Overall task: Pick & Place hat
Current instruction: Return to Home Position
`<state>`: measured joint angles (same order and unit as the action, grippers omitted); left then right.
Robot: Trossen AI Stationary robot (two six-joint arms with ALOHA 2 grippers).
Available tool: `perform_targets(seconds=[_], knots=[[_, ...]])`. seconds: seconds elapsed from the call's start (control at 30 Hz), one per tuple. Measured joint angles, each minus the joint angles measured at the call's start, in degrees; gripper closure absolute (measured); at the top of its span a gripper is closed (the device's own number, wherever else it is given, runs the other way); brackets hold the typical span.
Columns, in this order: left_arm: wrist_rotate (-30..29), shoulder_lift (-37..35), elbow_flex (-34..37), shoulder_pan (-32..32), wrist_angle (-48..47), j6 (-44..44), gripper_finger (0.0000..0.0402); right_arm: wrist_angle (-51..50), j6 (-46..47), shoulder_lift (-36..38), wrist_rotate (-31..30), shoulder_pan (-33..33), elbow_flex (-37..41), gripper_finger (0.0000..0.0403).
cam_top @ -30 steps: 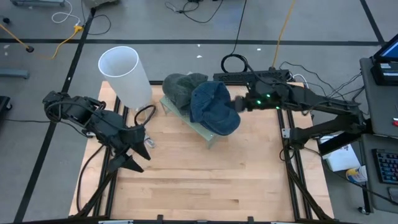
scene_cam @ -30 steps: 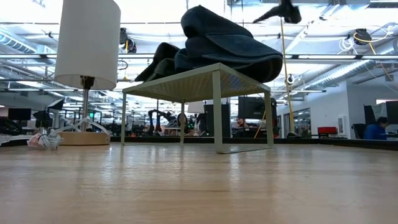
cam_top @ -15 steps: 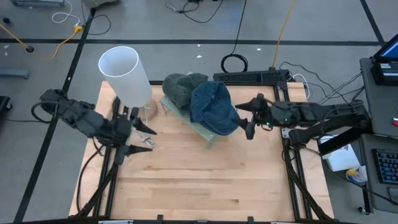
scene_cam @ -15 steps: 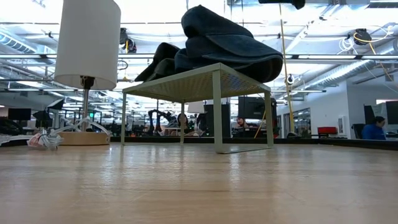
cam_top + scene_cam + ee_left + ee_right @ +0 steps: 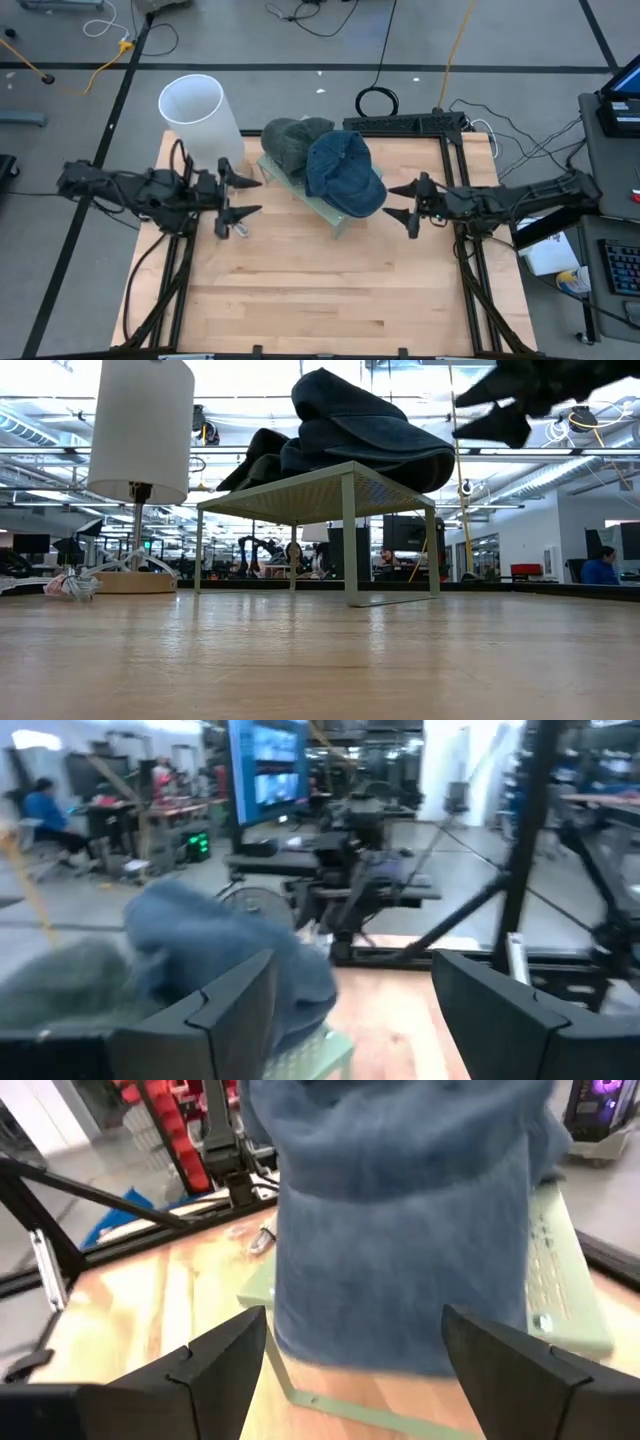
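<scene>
While both arms hang clear of it, the blue caps lie stacked on the near-right half of the pale green shelf, at the far centre of the table.

1. Orientation. From above, the stack's long axis runs along the shelf, from far left to near right. In the low view its flat lower edge projects to the right, past the shelf's near-right leg. The crown bulges upward.
2. Neighbour. A grey-green cap occupies the far-left half of the shelf and touches the blue caps.
3. Right gripper. It hovers just right of the stack and points left toward it. The fingers are spread wide, with nothing between them and no contact with cap or shelf. In the right wrist view both fingers frame the blue caps and the shelf top.
4. Left gripper. It hovers left of the shelf, near the lamp, and points right. The fingers are spread and hold nothing.
5. Lamp. It stands at the table's far-left corner, with its white shade upright.
</scene>
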<state>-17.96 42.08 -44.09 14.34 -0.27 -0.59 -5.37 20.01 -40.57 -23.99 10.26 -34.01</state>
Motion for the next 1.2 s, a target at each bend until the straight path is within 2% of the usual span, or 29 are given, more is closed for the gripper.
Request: perform_targets(seconds=[0.27, 0.67, 0.9, 1.2], knots=[[-0.2, -4.6, 16.9, -4.1, 16.0, 2.8, 0.0131, 1.2, 4.9, 9.5, 0.1, 0.0, 7.7, 0.011], [-2.1, -9.0, 35.1, -7.0, 35.0, 7.9, 0.0131, 0.9, -2.9, 18.7, 0.1, -0.3, 16.0, 0.011], [-2.0, -13.1, 38.7, -8.4, 34.5, 10.8, 0.0131, 0.9, -5.9, 24.9, 0.0, -0.3, 20.8, 0.011], [3.0, -23.8, 38.7, -11.3, 16.7, 16.3, 0.0131, 0.1, -9.0, 36.3, 0.4, -0.3, 24.6, 0.011]])
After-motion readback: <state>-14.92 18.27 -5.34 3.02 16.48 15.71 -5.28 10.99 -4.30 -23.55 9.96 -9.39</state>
